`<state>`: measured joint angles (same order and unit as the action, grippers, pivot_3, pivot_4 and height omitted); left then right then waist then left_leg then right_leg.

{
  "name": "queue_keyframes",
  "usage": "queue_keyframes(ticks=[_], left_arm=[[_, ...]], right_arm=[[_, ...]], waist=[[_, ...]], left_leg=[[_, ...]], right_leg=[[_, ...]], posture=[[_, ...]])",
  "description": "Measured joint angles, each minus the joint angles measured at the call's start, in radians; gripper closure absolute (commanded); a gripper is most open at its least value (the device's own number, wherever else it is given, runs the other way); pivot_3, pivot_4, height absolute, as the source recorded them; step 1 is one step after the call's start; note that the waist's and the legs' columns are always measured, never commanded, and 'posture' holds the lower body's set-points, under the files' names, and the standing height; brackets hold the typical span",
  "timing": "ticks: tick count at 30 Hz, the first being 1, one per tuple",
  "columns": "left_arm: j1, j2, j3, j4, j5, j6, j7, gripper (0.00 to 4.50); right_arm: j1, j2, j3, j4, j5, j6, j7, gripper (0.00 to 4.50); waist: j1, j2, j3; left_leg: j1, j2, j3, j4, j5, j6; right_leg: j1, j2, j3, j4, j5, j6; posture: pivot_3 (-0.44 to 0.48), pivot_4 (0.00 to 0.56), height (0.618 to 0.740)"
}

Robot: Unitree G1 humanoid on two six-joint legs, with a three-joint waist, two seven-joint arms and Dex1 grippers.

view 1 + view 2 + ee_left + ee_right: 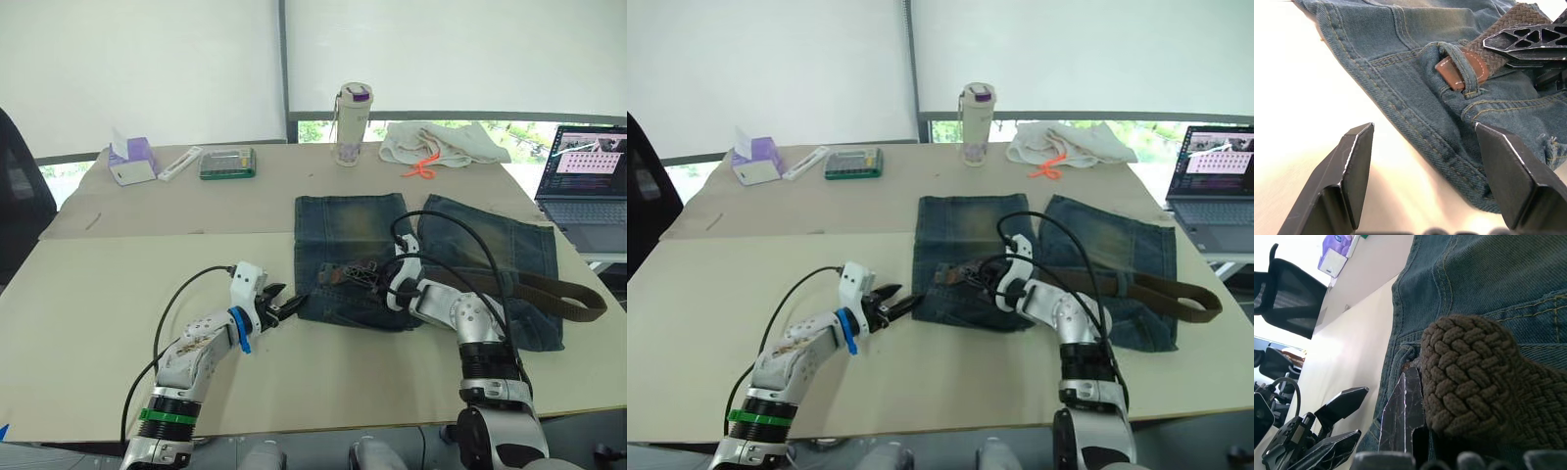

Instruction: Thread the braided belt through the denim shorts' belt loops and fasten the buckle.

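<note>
So the right gripper (384, 284) clamps the braided belt (1508, 29), tip poked through a belt loop (1459, 66); left gripper (1425, 161), spread open, sits just beside it, nearer.

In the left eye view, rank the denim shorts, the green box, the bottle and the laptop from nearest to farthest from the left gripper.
1. denim shorts, their edge at the left gripper.
2. green box, far side of the table.
3. bottle, far edge, further right.
4. laptop, far right.
</note>
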<state>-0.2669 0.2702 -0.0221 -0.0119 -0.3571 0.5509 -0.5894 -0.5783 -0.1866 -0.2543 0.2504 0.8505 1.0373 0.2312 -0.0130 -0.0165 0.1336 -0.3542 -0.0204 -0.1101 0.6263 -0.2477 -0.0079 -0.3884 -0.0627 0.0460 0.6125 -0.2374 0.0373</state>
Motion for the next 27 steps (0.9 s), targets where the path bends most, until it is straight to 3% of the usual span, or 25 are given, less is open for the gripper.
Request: queue_keyframes(ticks=[5,11,21,27], left_arm=[[0.001,0.001,0.001,0.0,0.0,0.0,0.001,1.02],[0.004,-0.002,0.004,-0.012,0.0,0.001,0.01,1.02],[0.009,-0.009,0.018,-0.014,-0.021,0.02,0.013,1.02],[0.01,-0.047,0.046,-0.015,-0.062,0.035,0.034,1.02]], right_arm=[[0.012,0.123,-0.098,-0.07,0.071,0.054,-0.154,4.5],[0.086,0.151,-0.023,-0.263,0.038,0.097,-0.253,4.5],[0.072,0.292,-0.178,-0.31,0.214,0.161,-0.515,4.5],[0.093,0.294,-0.07,-0.309,0.147,0.109,-0.491,4.5]], waist=[[-0.006,0.001,0.001],[-0.008,0.003,0.002],[-0.011,0.004,0.002],[-0.024,0.004,0.003]], left_leg=[[0.0,0.001,0.0,-0.001,0.0,0.0],[-0.001,0.001,0.0,-0.001,0.0,0.0],[-0.001,0.001,0.0,-0.002,0.0,0.0],[-0.001,0.002,0.0,-0.002,0.0,0.0]], right_leg=[[-0.002,0.001,0.0,0.001,0.0,0.0],[-0.002,0.001,0.0,0.0,0.0,0.0],[-0.002,0.001,0.0,0.0,0.0,0.0],[-0.002,0.001,0.0,0.0,0.0,0.0]], posture=[[0.0,0.15,0.74],[0.0,0.15,0.74],[0.0,0.15,0.74],[0.0,0.15,0.74]])
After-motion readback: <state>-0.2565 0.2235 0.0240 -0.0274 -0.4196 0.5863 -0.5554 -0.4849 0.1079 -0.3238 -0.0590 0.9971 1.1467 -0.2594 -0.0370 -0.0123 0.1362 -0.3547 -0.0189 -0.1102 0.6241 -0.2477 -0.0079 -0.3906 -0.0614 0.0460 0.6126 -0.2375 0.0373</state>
